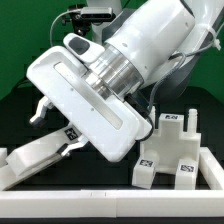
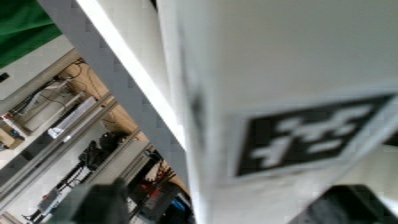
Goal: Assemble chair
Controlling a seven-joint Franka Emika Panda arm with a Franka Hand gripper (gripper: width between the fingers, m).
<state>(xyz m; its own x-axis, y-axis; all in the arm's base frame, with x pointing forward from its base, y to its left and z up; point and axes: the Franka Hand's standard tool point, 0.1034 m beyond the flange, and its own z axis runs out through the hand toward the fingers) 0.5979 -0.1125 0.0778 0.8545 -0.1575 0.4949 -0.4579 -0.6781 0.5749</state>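
In the exterior view my gripper [image 1: 58, 128] hangs low over the black table at the exterior view's left. A long white chair piece [image 1: 40, 155] with a tag lies slanted under it, its low end by the left border. In the wrist view that white piece [image 2: 267, 80] fills the middle, its square tag [image 2: 317, 140] up close. It stands between my dark fingers [image 2: 107, 205], with a gap of background showing beside one of them, and my gripper [image 2: 231, 205] is closed on it. A chunky white chair block [image 1: 175, 150] with several tags stands at the exterior view's right.
A low white border rail [image 1: 100, 190] runs along the front of the table and up its right side. Green cloth [image 1: 20, 40] hangs at the back left. My arm's white body [image 1: 150, 50] comes down from the upper right, over the chair block.
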